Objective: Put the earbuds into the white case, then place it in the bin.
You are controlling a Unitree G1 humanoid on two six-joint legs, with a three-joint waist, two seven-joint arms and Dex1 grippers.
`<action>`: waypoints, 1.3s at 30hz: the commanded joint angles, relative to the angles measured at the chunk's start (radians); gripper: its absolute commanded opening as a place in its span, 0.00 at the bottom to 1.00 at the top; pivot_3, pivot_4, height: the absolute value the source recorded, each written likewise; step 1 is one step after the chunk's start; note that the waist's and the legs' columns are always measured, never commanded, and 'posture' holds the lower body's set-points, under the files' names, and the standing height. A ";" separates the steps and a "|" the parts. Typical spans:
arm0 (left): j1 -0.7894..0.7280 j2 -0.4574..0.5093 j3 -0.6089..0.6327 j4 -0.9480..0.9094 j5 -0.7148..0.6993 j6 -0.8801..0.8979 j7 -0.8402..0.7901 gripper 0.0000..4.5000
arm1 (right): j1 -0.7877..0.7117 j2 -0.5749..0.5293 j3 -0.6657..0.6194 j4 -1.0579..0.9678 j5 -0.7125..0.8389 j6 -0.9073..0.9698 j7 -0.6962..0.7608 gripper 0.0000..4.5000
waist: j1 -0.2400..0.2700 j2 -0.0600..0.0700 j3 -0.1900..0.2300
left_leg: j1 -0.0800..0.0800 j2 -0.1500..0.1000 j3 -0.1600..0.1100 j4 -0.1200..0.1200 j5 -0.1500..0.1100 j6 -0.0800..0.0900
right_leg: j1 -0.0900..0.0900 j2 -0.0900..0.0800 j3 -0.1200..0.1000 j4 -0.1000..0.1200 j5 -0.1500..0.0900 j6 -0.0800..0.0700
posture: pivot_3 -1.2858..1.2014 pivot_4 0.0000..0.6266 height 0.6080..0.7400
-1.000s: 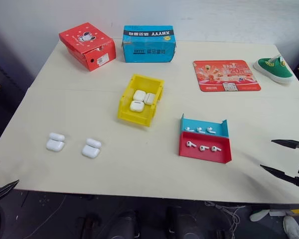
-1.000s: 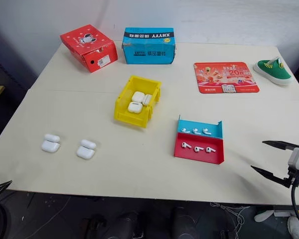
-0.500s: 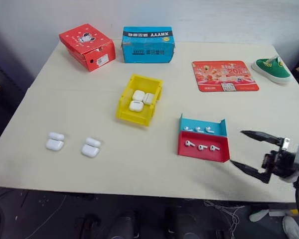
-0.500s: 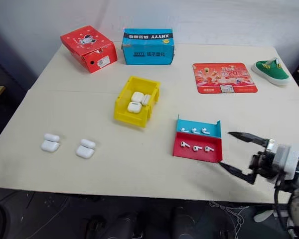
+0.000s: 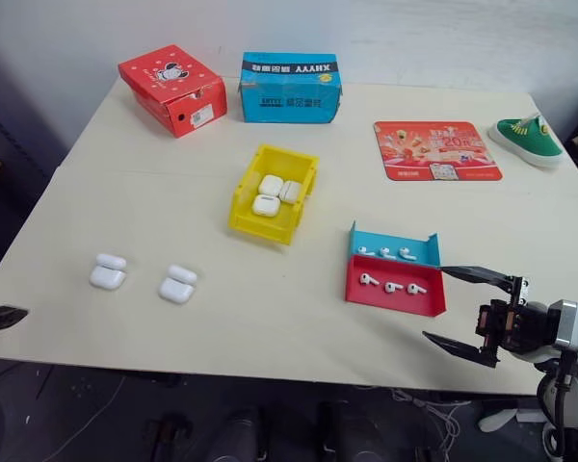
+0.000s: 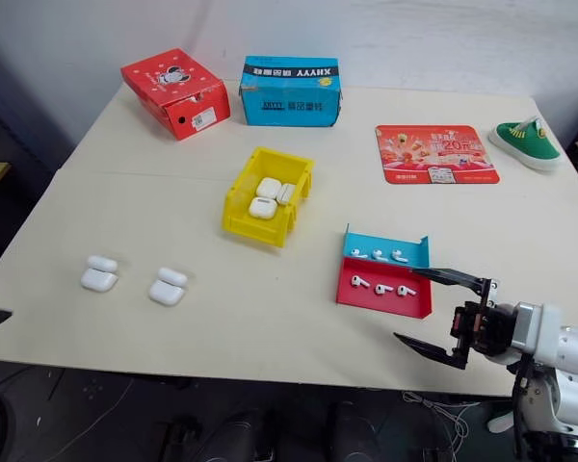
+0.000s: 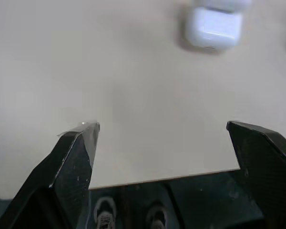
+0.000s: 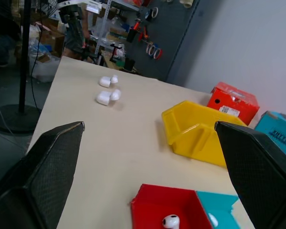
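Head views, change: the right tool (image 5: 464, 308) has swung in from the counter's right edge and now hovers just right of the red-and-blue tray (image 5: 395, 296), fingers spread wide, gripping nothing. The left tool (image 5: 2, 318) still shows at the left edge as a dark tip.
Head views, meaning: judged an approach to the earbuds; no pick has begun.
Head views, task things: six earbuds (image 5: 392, 286) lie in the tray, three in the blue half, three in the red. Two open white cases (image 5: 176, 285) sit on the counter (image 5: 154, 192) at front left, well apart from the right tool. The yellow bin (image 5: 273, 192) at centre already holds three closed cases.
Left wrist view: left tool (image 7: 164, 138) spread wide and empty over the counter's edge; one white case (image 7: 213, 28) lies ahead, apart from both fingers.
Right wrist view: right tool (image 8: 150, 148) wide open; an earbud (image 8: 170, 221) in the tray's red half lies near, between the fingers' lines; bin (image 8: 200, 131) and cases (image 8: 107, 93) beyond.
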 commanded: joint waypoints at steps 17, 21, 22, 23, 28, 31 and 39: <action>-0.814 -0.128 -0.807 0.097 0.194 0.172 0.127 1.00 | 0.021 0.043 0.014 0.046 -0.021 -0.081 0.025 0.99 | 0.009 0.002 0.002 | -0.001 0.000 0.000 0.015 0.001 -0.001 | 0.000 0.002 0.001 0.014 0.000 0.000 | 0.52 0.24 1.00; -0.836 -0.174 -0.833 0.122 0.231 0.154 0.144 1.00 | 0.033 0.032 0.004 0.024 -0.011 -0.071 0.020 0.99 | 0.011 0.002 0.002 | -0.001 0.000 0.000 0.016 0.001 -0.001 | 0.000 0.002 0.001 0.014 0.000 0.000 | 0.52 0.24 1.00; -0.839 -0.184 -0.836 0.128 0.239 0.152 0.148 1.00 | 0.034 0.031 0.002 0.021 -0.010 -0.071 0.019 0.99 | 0.011 0.002 0.002 | -0.001 0.000 0.000 0.016 0.001 -0.002 | 0.000 0.002 0.002 0.014 0.000 0.000 | 0.52 0.24 1.00; -0.842 -0.193 -0.836 0.133 0.246 0.152 0.153 1.00 | 0.034 0.029 0.000 0.018 -0.009 -0.070 0.017 0.99 | 0.012 0.002 0.002 | -0.001 0.000 0.000 0.016 0.001 -0.001 | 0.000 0.002 0.002 0.014 0.000 0.000 | 0.52 0.24 1.00; -0.866 -0.258 -0.832 0.174 0.280 0.142 0.191 1.00 | 0.043 0.026 -0.003 0.008 -0.010 -0.067 0.009 0.99 | 0.024 0.002 0.002 | -0.001 0.000 0.000 0.017 0.002 -0.001 | 0.000 0.002 0.002 0.014 0.000 0.000 | 0.52 0.24 1.00; -0.881 -0.293 -0.824 0.197 0.293 0.139 0.212 1.00 | 0.048 0.028 0.001 -0.004 -0.015 -0.064 -0.003 0.99 | 0.025 0.002 0.002 | -0.001 0.000 0.000 0.017 0.002 -0.001 | 0.000 0.001 0.002 0.014 0.000 0.000 | 0.52 0.24 1.00; -0.906 -0.333 -0.835 0.222 0.320 0.123 0.208 1.00 | 0.065 0.033 0.005 -0.030 -0.021 -0.062 -0.023 0.99 | 0.028 0.002 0.002 | -0.001 0.000 0.000 0.018 0.002 -0.001 | 0.000 0.001 0.002 0.015 0.000 0.000 | 0.52 0.24 1.00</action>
